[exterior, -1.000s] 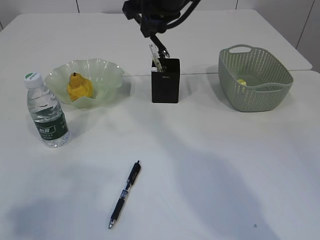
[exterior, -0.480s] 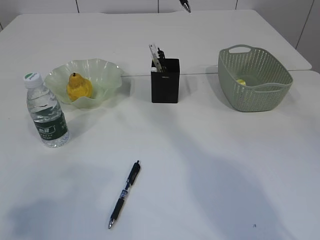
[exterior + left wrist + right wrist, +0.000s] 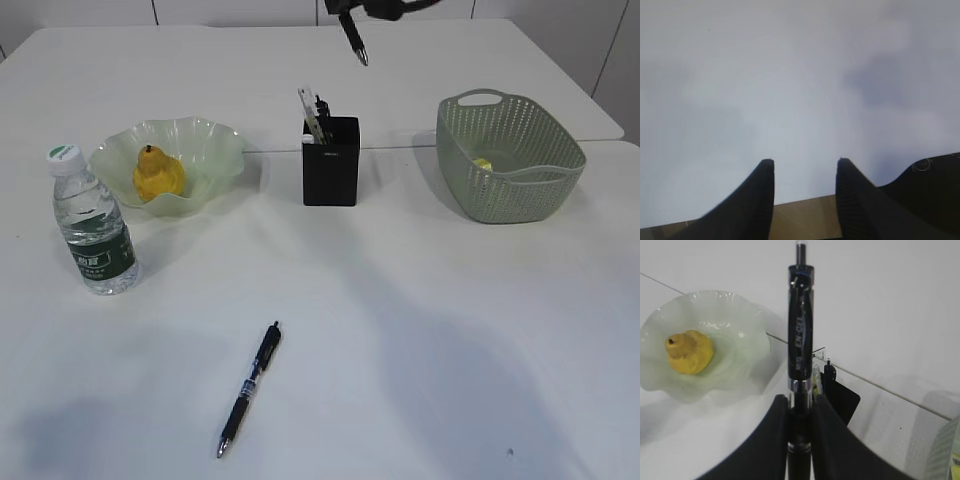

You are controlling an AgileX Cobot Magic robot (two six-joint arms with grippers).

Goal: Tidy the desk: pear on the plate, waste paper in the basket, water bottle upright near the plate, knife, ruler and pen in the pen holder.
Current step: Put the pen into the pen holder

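Note:
My right gripper (image 3: 347,12) is at the top edge of the exterior view, shut on a black pen (image 3: 354,40) that hangs tip down, high above and behind the black pen holder (image 3: 331,170). In the right wrist view the jaws (image 3: 800,399) clamp this pen (image 3: 800,330) above the holder (image 3: 842,397). The holder has a ruler and a dark tool in it. A second pen (image 3: 250,388) lies on the table in front. The pear (image 3: 158,175) sits on the green plate (image 3: 215,140). The water bottle (image 3: 93,225) stands upright beside the plate. My left gripper (image 3: 805,162) is open and empty.
The green basket (image 3: 510,160) stands at the right with a small yellowish scrap (image 3: 483,164) in it. The left wrist view shows only bare white table and its front edge. A seam runs across the table behind the holder.
The right arm rose from the pen holder and left the view except for the pen tip. The pen now hangs lower in the view and a little further left than just before. The objects on the table have not moved.

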